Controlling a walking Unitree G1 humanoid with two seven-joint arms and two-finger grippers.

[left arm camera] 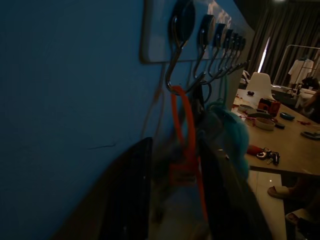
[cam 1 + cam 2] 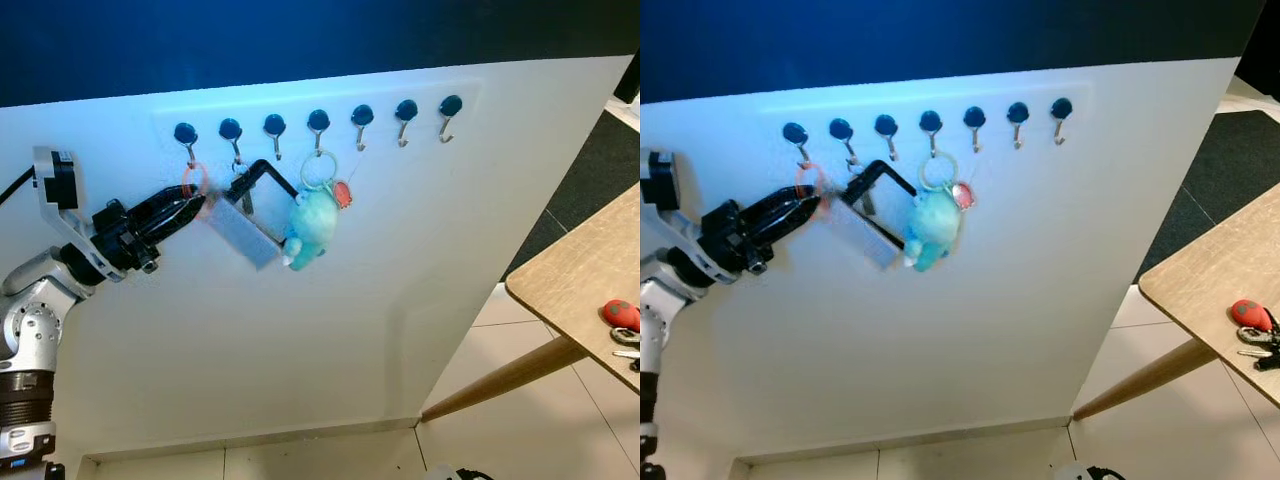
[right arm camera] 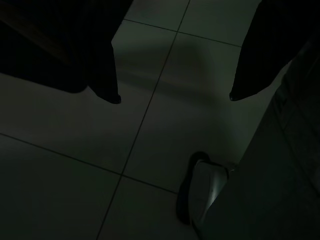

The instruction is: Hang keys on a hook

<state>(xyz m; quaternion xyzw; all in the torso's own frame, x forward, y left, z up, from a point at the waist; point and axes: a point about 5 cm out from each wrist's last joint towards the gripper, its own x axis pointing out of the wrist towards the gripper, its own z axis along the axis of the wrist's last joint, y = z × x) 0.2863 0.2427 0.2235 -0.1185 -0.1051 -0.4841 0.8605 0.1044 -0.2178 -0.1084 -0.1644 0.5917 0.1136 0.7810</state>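
Orange key ring [image 2: 194, 181] on hook [image 2: 188, 140], left tool [image 2: 192, 208] pinching it

An orange key ring [image 2: 193, 181] hangs looped over the leftmost hook [image 2: 187, 140] of the wall rail, its tag blurred below.

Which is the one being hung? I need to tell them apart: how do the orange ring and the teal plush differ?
The orange ring is thin and sits on the first hook; the teal plush is bulky, four hooks along. The left hand grips below the ring; nothing holds the plush. Both hang from the same hook rail.
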